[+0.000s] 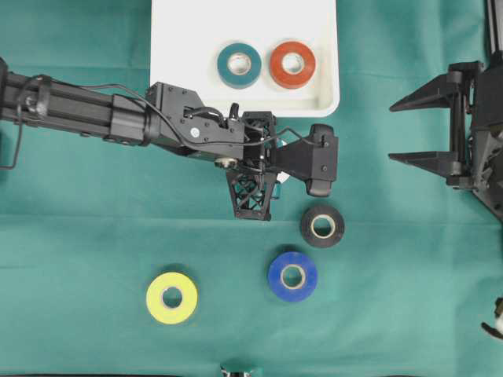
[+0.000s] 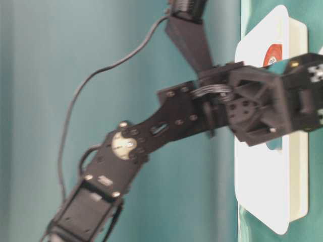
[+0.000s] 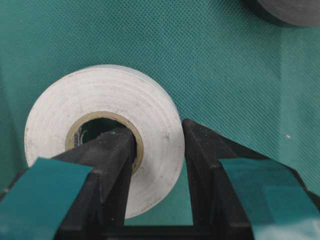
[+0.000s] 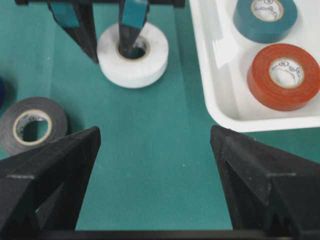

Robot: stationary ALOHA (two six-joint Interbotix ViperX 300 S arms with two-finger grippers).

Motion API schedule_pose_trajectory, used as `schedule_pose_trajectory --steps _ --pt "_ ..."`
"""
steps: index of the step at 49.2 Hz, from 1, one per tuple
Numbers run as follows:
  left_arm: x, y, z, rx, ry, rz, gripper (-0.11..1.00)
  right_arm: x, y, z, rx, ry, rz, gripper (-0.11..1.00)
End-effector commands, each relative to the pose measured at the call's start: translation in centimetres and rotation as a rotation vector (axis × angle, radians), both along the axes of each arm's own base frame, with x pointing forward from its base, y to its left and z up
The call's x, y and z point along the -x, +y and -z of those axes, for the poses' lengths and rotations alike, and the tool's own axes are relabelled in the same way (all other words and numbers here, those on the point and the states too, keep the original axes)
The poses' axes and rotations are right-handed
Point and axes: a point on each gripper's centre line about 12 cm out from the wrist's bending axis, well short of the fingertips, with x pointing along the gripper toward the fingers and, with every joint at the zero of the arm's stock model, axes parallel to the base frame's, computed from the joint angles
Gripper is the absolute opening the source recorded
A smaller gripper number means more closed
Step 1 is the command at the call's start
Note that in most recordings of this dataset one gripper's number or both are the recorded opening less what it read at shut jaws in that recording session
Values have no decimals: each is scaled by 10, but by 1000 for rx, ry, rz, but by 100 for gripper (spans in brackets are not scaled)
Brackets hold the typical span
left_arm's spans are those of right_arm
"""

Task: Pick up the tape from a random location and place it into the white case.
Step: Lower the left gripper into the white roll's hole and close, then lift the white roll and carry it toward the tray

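Note:
A white tape roll (image 3: 100, 100) lies flat on the green cloth, just below the white case (image 1: 169, 47). My left gripper (image 3: 157, 132) is shut on it: one finger sits in the roll's core and the other presses the outer wall. The right wrist view shows the same grip on the white roll (image 4: 132, 62) from the side. From overhead, my left wrist (image 1: 314, 161) hides the roll almost fully. My right gripper (image 1: 405, 129) hangs open at the right, with nothing between its fingers (image 4: 155, 135).
A teal roll (image 1: 239, 64) and a red-orange roll (image 1: 292, 64) lie in the case. Black (image 1: 322, 226), blue (image 1: 292, 276) and yellow (image 1: 171, 298) rolls lie on the cloth in front of my left arm.

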Motion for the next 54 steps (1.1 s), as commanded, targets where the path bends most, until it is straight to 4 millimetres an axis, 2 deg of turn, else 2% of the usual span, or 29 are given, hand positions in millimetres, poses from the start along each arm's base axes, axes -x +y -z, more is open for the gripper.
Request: schedule_pose_trajectory --steps 1,25,37,54 --pt "-1 1 -45 0 -83 0 25 -3 0 -5 4 -14 -3 84" --pt "10 2 -135 -3 -154 3 25 -3 0 -5 3 -12 0 84" --pt "15 3 -155 -8 -124 1 25 -3 0 -5 4 -12 -1 84" --pt "24 6 -202 -15 -178 1 25 -3 0 -5 3 -12 0 84"
